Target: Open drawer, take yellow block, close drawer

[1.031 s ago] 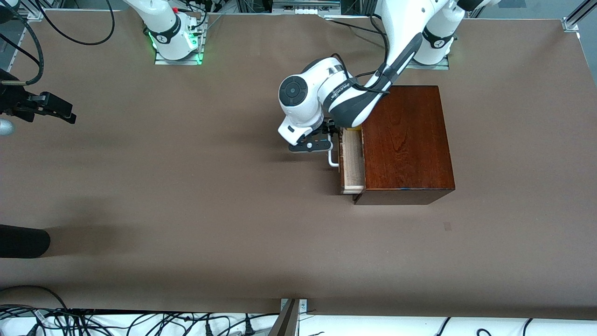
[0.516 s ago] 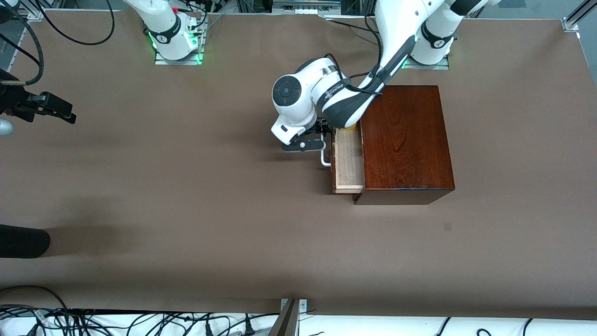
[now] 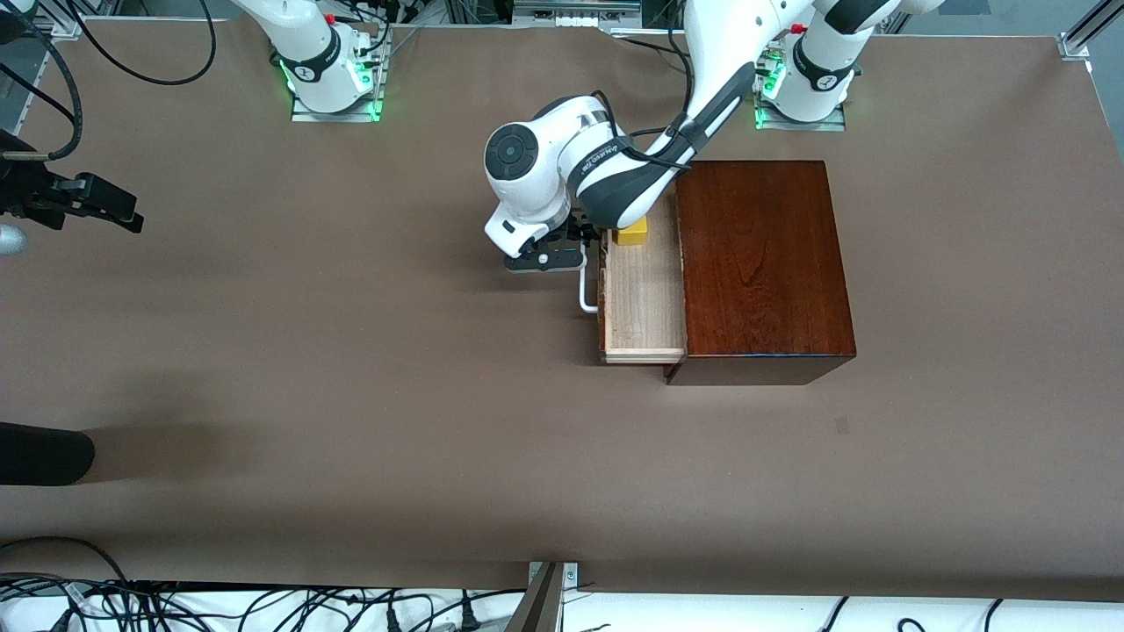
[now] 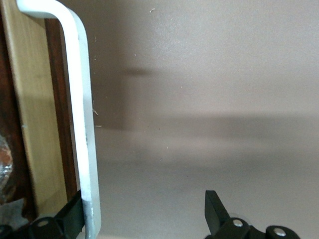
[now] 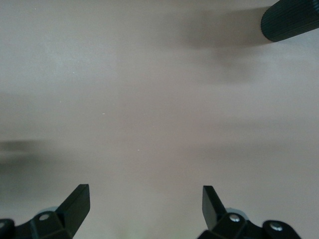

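Observation:
The dark reddish-brown wooden box [image 3: 764,263] stands toward the left arm's end of the table. Its drawer [image 3: 645,303] is pulled partly out, showing a pale-wood floor. The yellow block [image 3: 630,232] sits in the drawer at the end farther from the front camera. My left gripper [image 3: 569,253] [image 4: 144,215] is open at the white bar handle [image 3: 587,294] [image 4: 82,124]. One finger [image 4: 74,219] is hooked between the handle and the drawer front, and the other [image 4: 214,211] stands apart over bare table. My right gripper [image 3: 123,212] [image 5: 144,199] waits open over bare table at the right arm's end, holding nothing.
A black ribbed cylinder [image 3: 44,453] [image 5: 291,20] pokes in over the table at the right arm's end, nearer the front camera than my right gripper. Brown table surface [image 3: 351,369] stretches between the box and that end. Cables lie along the table's edges.
My left gripper has moved toward the right arm's end with the handle hooked. The drawer has slid farther out, uncovering the yellow block. The right arm has not moved.

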